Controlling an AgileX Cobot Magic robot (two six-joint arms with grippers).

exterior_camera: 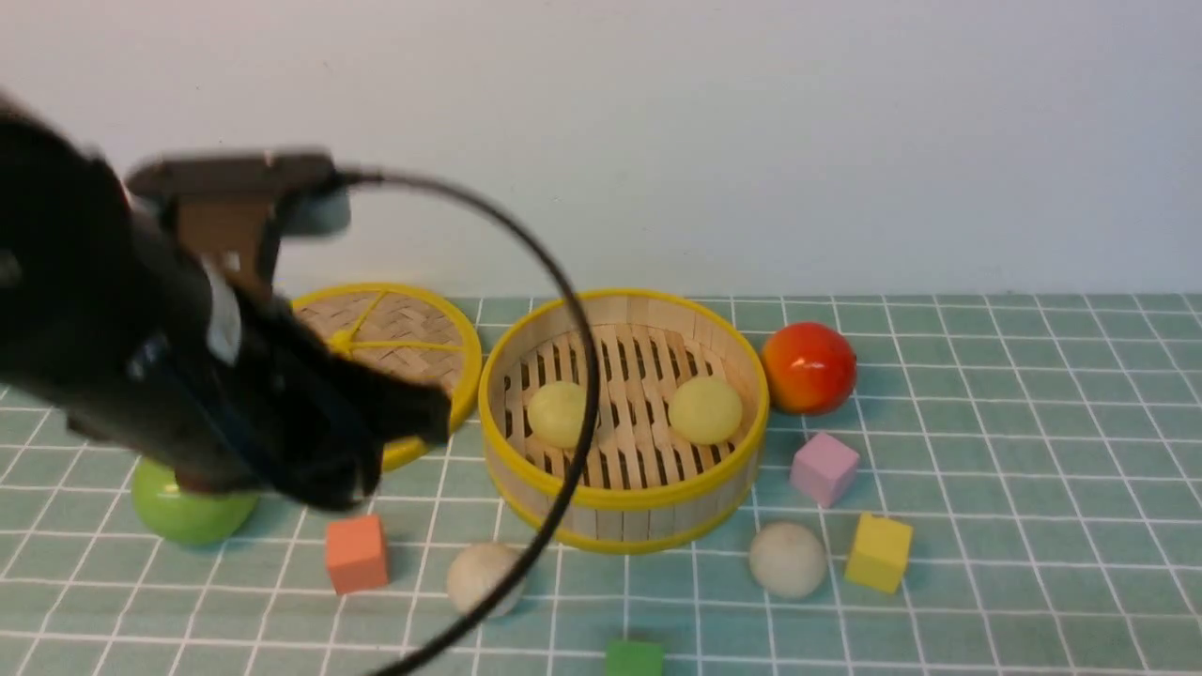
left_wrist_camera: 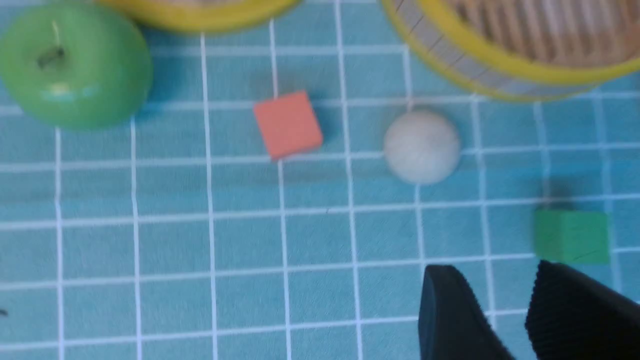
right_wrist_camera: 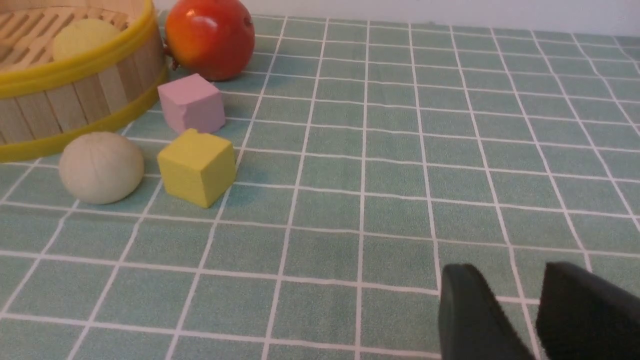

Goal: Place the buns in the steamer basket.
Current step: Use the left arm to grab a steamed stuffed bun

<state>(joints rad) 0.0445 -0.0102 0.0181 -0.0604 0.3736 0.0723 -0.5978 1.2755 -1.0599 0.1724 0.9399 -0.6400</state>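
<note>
The left gripper (left_wrist_camera: pixel 495 285) has its jaws apart with nothing between them. A white bun (left_wrist_camera: pixel 422 146) lies on the cloth ahead of them, and the basket (left_wrist_camera: pixel 500 75) is just beyond it. This bun looks light, smooth and round, so I judge it may roll or slip; a hold across its widest middle seems safest. An orange cube (left_wrist_camera: pixel 287 125) and an apple (left_wrist_camera: pixel 75 65) lie off to the side, clear of the way. A green cube (left_wrist_camera: pixel 570 235) sits close before one finger and could be bumped. Two yellow buns (exterior_camera: pixel 559 413) (exterior_camera: pixel 704 410) lie inside the basket. The right gripper (right_wrist_camera: pixel 512 280) is also open and empty. The second white bun (right_wrist_camera: pixel 101 167) is well ahead of its jaws, and a yellow cube (right_wrist_camera: pixel 196 166) just beside it crowds one side.
</note>
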